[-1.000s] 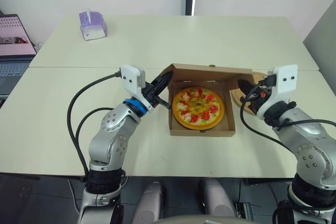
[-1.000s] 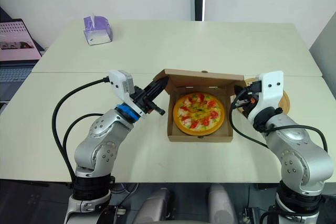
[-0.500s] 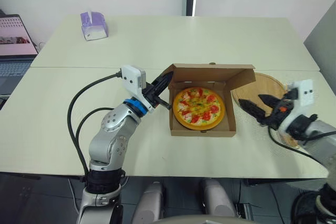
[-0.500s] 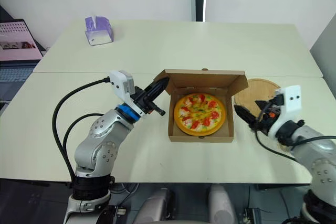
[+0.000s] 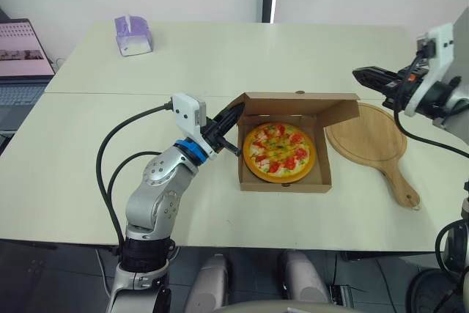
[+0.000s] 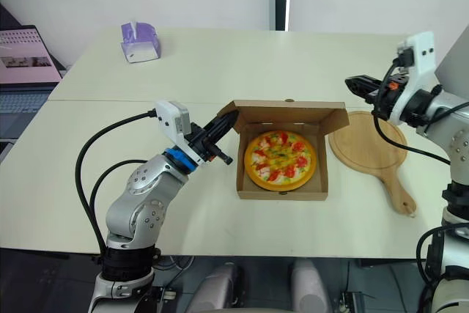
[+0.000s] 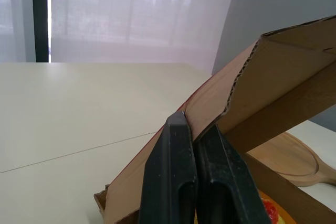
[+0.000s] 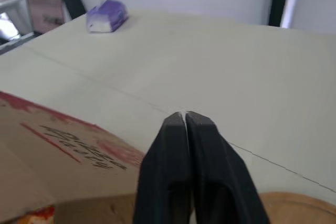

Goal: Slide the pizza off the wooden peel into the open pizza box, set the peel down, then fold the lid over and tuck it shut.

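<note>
Flanking the pizza box [image 5: 284, 184] are the wooden peel [image 5: 366, 135] and left gripper [image 5: 234, 113].

You've got the pizza [image 5: 278, 152] lying flat inside the box, centre of frame: round, orange crust, red + yellow/green toppings. Pizza box [image 5: 286, 183] is printed brown cardboard, sits flat on the table, not shut. Its lid [image 5: 300, 104] stands approx. upright along the far edge, side flaps angled out at both ends. Wooden peel [image 5: 370, 137] lies flat on the table just right of the box, w/ nothing on it, handle [image 5: 401, 185] pointing to the lower right of the frame.
</note>
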You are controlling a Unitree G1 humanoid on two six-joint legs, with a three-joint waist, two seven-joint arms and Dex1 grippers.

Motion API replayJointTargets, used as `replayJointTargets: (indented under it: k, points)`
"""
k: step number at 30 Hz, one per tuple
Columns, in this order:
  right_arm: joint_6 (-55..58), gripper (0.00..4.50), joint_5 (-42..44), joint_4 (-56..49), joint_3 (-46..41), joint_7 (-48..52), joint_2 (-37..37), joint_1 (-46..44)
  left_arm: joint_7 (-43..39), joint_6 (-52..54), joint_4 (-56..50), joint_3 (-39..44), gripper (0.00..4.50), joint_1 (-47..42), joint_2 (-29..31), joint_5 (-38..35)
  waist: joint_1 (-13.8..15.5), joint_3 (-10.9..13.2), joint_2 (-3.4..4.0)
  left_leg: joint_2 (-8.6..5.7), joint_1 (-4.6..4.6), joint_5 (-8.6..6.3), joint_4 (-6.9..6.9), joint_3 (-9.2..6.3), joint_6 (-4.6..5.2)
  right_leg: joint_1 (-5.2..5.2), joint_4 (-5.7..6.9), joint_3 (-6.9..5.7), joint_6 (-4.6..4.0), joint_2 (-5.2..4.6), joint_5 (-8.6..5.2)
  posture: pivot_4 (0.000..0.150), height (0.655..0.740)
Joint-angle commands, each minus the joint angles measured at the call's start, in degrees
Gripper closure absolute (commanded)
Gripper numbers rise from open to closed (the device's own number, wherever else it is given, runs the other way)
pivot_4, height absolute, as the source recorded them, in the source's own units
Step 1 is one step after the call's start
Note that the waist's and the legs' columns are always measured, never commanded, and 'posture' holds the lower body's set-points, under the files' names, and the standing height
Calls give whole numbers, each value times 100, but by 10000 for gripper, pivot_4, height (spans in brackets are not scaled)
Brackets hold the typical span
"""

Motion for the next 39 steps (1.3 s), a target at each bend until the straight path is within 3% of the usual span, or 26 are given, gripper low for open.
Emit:
replayJointTargets:
  k: [1,8,11,14,18,20,23,27,30,32,37,39]
  points:
    - [-287,44863,-228,191,463,744,-265,-403,-70,59,-40,-109,45000,62,69,-2,12,0,0,0,-2,0,0,-2,0,0,-3,-1,0,0,0,1500,7400]
    - [-436,44863,-512,470,1003,1600,-490,-701,-446,683,-157,-44,45000,73,419,-477,15,0,0,0,-4,-2,-1,-4,1,0,-10,-3,1,-3,1,1500,7400]
    - [-464,45000,-613,435,1078,1788,-511,-665,-553,939,-217,109,38508,10,654,-721,13,1,-1,0,-4,-2,-1,-6,1,0,-10,-2,1,-3,1,1500,7400]
    - [-469,45000,-662,374,1125,1930,-541,-613,-944,1120,-288,363,28796,-61,1080,-1036,12,3,-2,0,-7,-2,-1,-10,1,-4,-10,-3,2,-4,1,1500,7400]
    - [-515,45000,-744,238,1175,2068,-590,-482,-2325,2016,40,910,15671,-257,2584,-1910,-16,9,-2,4,-11,-2,-6,-12,1,-14,-5,-6,1,0,1,1500,7400]
    - [-547,45000,-789,153,1196,2121,-608,-386,-3179,2109,430,1087,9775,-352,3478,-1969,-28,13,1,5,-10,-2,-8,-11,1,-17,-4,-5,0,1,0,1500,7400]
    - [-637,45000,-863,-60,1258,2222,-655,-173,-3682,2129,1043,1254,9775,-665,4167,-1953,-26,17,5,6,-10,-3,-12,-6,2,-18,-7,-5,-1,2,0,1500,7400]
    - [-671,45000,-868,-319,1302,2242,-659,46,-3790,1714,1653,1178,9775,-1081,4328,-1511,3,22,6,13,-13,-3,-13,-9,1,-16,-13,-8,1,-7,0,1500,7400]
    - [-610,45000,-832,-492,1287,2213,-635,154,-3845,1288,1801,936,9775,-1203,4286,-1078,-2,22,5,15,-15,-3,-13,-16,1,-17,-14,-7,2,-13,1,1500,7400]
    - [-605,45000,-842,-516,1267,2189,-619,166,-3924,415,1904,555,9775,-1158,4271,-352,-2,23,5,16,-15,-4,-13,-19,0,-19,-14,-7,2,-16,1,1500,7400]
    - [-617,45000,-863,-412,1220,2137,-607,-7,-3835,-861,2211,115,9775,-1339,3793,464,3,23,5,15,-16,-4,-18,-15,-1,-21,-15,-5,2,-27,2,1500,7400]
    - [-643,45000,-883,-328,1210,2092,-571,-96,-3774,-1041,2270,69,6112,-1444,3557,539,3,23,5,14,-21,-4,-18,-16,0,-25,-15,-6,3,-29,2,1500,7400]
